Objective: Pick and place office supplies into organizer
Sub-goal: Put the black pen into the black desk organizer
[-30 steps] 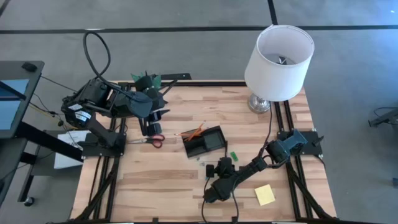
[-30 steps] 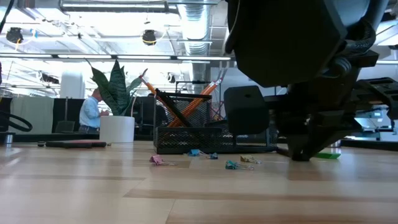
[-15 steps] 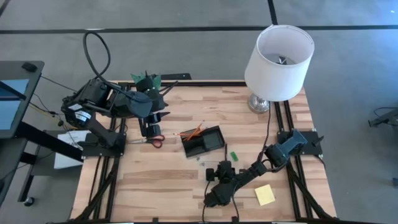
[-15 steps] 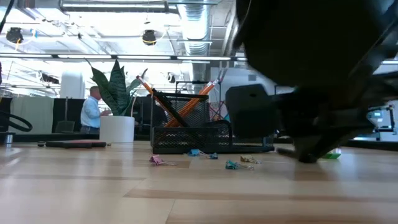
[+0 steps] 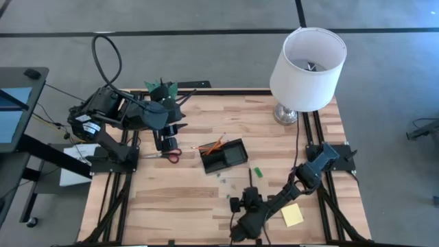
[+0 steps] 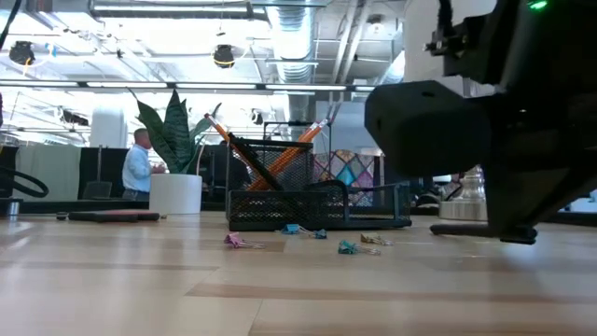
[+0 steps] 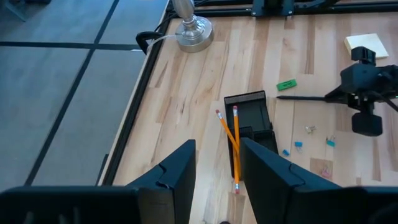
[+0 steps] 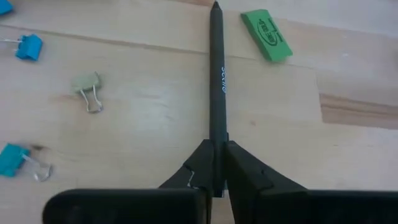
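Observation:
A black pen (image 8: 216, 74) sticks out of my right gripper (image 8: 217, 149), which is shut on it near the table's front edge (image 5: 250, 197). The pen points toward the far edge, past a small green block (image 8: 266, 26) and loose clips (image 8: 87, 87). The black organizer (image 5: 225, 155) sits mid-table with orange pencils (image 7: 233, 143) leaning in it. Red-handled scissors (image 5: 171, 156) lie flat at the far left. Above them my left gripper (image 7: 217, 146) hangs open and holds nothing. A yellow sticky-note pad (image 5: 291, 215) lies at the near right. My right gripper pinches the pen's barrel (image 8: 217, 127) between its two fingers (image 8: 200, 163), near the end that faces the gripper. The fingers slant down from the table's near side and run in line with the pen. Whether the pen's far tip (image 8: 216, 6) touches the wood, I cannot tell.
A white-shaded lamp (image 5: 306, 65) stands at the far right corner and a potted plant (image 5: 163, 89) at the far left. Several small clips (image 6: 359, 245) lie scattered between the organizer and my right gripper. A man shows in the room beyond the table.
My right gripper has gone toward the table's near edge and risen a little. The pen has come along, drawn back from the green block and the organizer.

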Motion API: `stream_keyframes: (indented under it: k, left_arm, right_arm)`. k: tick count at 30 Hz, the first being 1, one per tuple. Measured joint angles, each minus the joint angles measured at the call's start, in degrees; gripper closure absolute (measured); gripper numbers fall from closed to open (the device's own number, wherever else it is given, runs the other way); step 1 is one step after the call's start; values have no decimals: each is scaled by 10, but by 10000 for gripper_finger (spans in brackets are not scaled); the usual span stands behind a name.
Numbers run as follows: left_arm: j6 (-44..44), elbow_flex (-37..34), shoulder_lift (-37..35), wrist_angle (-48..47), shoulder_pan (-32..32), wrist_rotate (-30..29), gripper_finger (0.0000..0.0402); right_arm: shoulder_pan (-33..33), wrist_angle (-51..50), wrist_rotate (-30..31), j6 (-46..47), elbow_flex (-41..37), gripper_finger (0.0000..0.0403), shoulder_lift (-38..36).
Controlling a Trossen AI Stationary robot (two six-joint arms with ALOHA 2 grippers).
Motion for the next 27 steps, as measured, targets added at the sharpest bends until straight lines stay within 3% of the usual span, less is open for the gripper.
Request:
stream_keyframes:
  k: [5, 16, 27]
  left_arm:
    - [-1, 0, 0, 0, 0, 0, 280]
    - [-6, 0, 0, 0, 0, 0, 280]
    - [-6, 0, 0, 0, 0, 0, 280]
  right_arm:
    - [2, -2, 10, -11, 0, 401, 0]
    - [2, 3, 5, -50, 1, 395, -2]
    - [-21, 36, -9, -122, 2, 302, -3]
